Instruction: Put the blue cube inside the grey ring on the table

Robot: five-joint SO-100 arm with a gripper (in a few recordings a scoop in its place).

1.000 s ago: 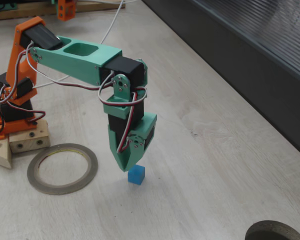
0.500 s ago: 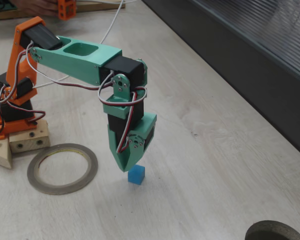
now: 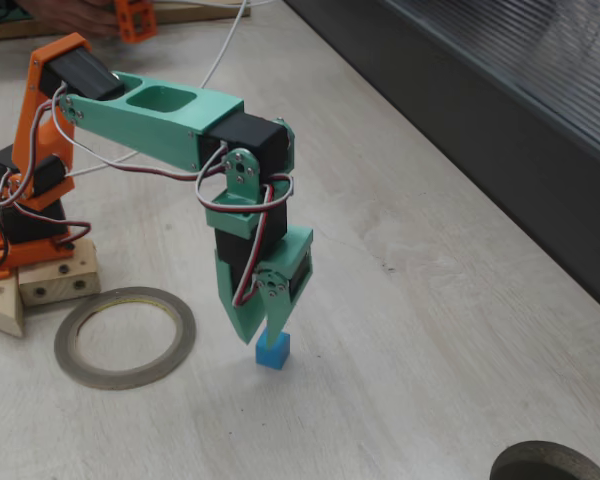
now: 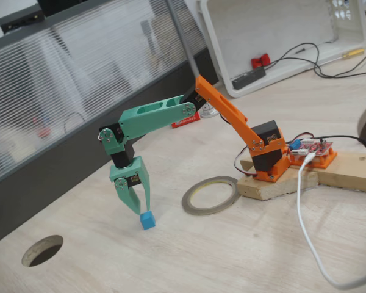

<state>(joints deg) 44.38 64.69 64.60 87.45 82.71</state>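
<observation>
1. Fixed view, lower centre of frame: the blue cube [image 3: 273, 350] rests on the pale wood-grain table [image 3: 430, 330], to the right of the grey ring [image 3: 125, 336] and outside it.
2. The grey ring lies flat at the lower left of this view, its yellowish inner rim visible; it sits just beside the wooden blocks [image 3: 40, 285] that carry the arm's orange base [image 3: 30, 190].
3. The green end effector [image 3: 263, 333] points straight down directly above the cube. Its fingers are parted by a narrow gap and hold nothing; the right-hand tip reaches the cube's top edge, but contact cannot be confirmed.
4. The green forearm [image 3: 160, 115] runs from the upper left toward the frame centre, with white and dark wires looping around the wrist joint.
5. A round hole in the table top is partly visible at the lower right corner, well apart from the cube. A dark ribbed wall [image 3: 500, 110] crosses the upper right.
6. In the other fixed view the blue cube [image 4: 147, 220] lies left of centre, with the end effector [image 4: 138, 207] just above it, tips near the cube's top.
7. The grey ring [image 4: 211, 196] here lies to the right of the cube, between the cube and the wooden blocks [image 4: 293, 180].
8. A white cable [image 4: 311, 238] trails across the table at the right of this view.
</observation>
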